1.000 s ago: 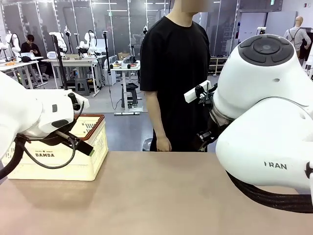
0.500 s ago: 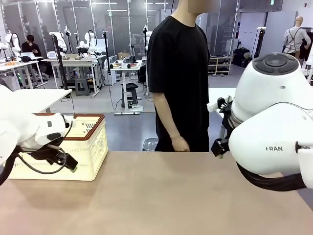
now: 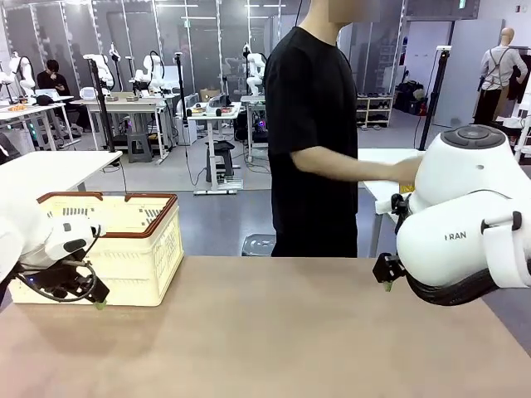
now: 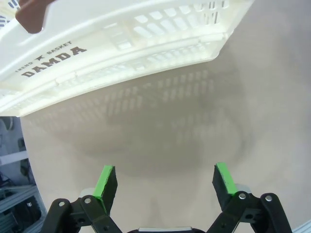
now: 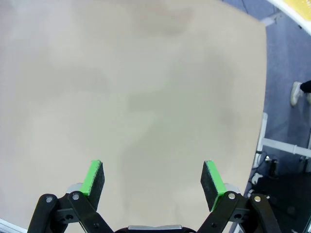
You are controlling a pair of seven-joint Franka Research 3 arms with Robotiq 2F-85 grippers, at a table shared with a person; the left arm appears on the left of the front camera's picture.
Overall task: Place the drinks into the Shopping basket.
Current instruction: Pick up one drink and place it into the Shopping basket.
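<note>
The cream-white Shopping basket (image 3: 141,249) with its brown rim stands at the table's left rear. In the left wrist view its "DAMDA" side (image 4: 121,43) runs across the top. My left gripper (image 3: 98,300) hangs low just in front of the basket's near side. Its jaws are open over bare tabletop (image 4: 165,182). My right gripper (image 3: 386,282) hovers over the table's right side. It is open too, with nothing between its green pads (image 5: 153,177). The drinks are out of view.
A person in a black shirt (image 3: 319,133) stands behind the table's far edge, one arm stretched to the right behind my right arm. The tan tabletop (image 3: 265,332) lies bare between the arms. Its right edge (image 5: 260,97) borders the floor.
Both arms have drawn back from the middle and lowered toward their own sides. The person has stepped right and extended an arm to the right. Both grippers stay open.
</note>
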